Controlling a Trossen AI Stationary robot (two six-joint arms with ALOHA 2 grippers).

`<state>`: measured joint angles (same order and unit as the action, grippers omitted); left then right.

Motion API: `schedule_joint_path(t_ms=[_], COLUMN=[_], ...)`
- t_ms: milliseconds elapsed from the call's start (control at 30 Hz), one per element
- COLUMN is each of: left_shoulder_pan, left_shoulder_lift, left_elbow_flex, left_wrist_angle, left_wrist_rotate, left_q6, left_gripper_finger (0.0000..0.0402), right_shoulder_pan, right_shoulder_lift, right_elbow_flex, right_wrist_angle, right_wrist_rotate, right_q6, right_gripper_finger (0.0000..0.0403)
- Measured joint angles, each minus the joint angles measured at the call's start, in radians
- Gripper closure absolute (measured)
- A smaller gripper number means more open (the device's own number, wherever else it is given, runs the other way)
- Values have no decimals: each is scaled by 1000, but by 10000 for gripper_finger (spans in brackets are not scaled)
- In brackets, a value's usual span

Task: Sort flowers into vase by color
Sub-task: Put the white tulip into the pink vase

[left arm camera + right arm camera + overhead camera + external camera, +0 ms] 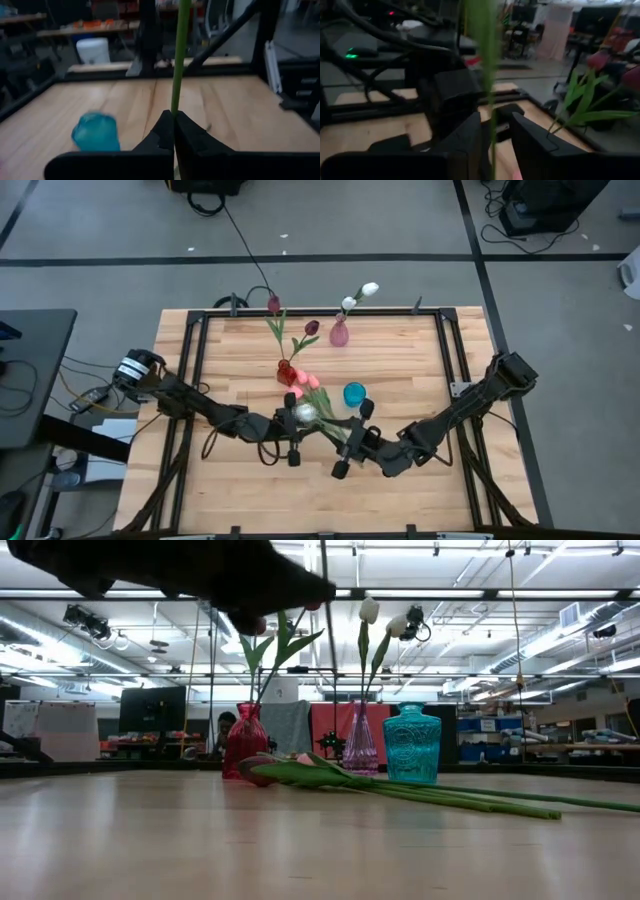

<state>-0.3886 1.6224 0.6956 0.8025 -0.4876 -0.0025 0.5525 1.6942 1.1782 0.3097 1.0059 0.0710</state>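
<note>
My left gripper (pixel 298 418) (pixel 173 120) is over the table's middle, shut on a thin green stem (pixel 176 75). A white tulip head (pixel 306 412) shows beside it. My right gripper (pixel 352 438) (pixel 492 135) is close on its right, open, its fingers on either side of a blurred green stem (pixel 487 60). Pink tulips (pixel 306 385) (pixel 330 775) lie flat on the table by the teal vase (pixel 354 393). The red vase (pixel 287 370) holds maroon tulips (pixel 274 304). The pink vase (pixel 339 332) holds white tulips (pixel 370 288). My left gripper pinches the green stem (pixel 174 111) between its two fingertips, and the stem runs straight out past them. Which part of the stem's length this is I cannot tell. My right gripper has a stem between its fingers; I cannot tell whether they touch it.
The three vases stand upright in the far half of the table (pixel 420 480): red (pixel 246 740), pink (pixel 360 745) and teal (pixel 412 743). A black frame (pixel 440 350) runs round the tabletop. The lying stems (pixel 480 800) stretch toward the table's right.
</note>
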Motion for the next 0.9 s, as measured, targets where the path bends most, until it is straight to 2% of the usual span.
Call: schedule_joint_path(t_ms=[167, 267, 533, 633, 733, 900], left_shoulder_pan=[3, 3, 3, 3, 2, 0], left_shoulder_lift=[-37, -52, -77, -77, -77, -77], left_elbow_flex=[0, 0, 25, 65, 70, 70], left_wrist_angle=[-140, -195, -380, -479, -488, -490], left_wrist_rotate=[-1, -1, -20, -43, -54, -56], left_q6=[-31, -52, -113, -143, -153, -148], left_gripper_finger=[400, 401, 401, 401, 401, 401], right_shoulder_pan=[-37, -57, -67, -69, -72, -72], right_shoulder_lift=[-35, -38, -29, -28, -28, -28], right_elbow_flex=[0, 0, 0, 0, 0, 0], right_wrist_angle=[-185, -235, -244, -245, -249, -259], right_wrist_rotate=[-103, -112, -132, -171, -239, -181], right_q6=[153, 184, 188, 189, 192, 191], right_gripper_finger=[277, 277, 277, 276, 277, 278])
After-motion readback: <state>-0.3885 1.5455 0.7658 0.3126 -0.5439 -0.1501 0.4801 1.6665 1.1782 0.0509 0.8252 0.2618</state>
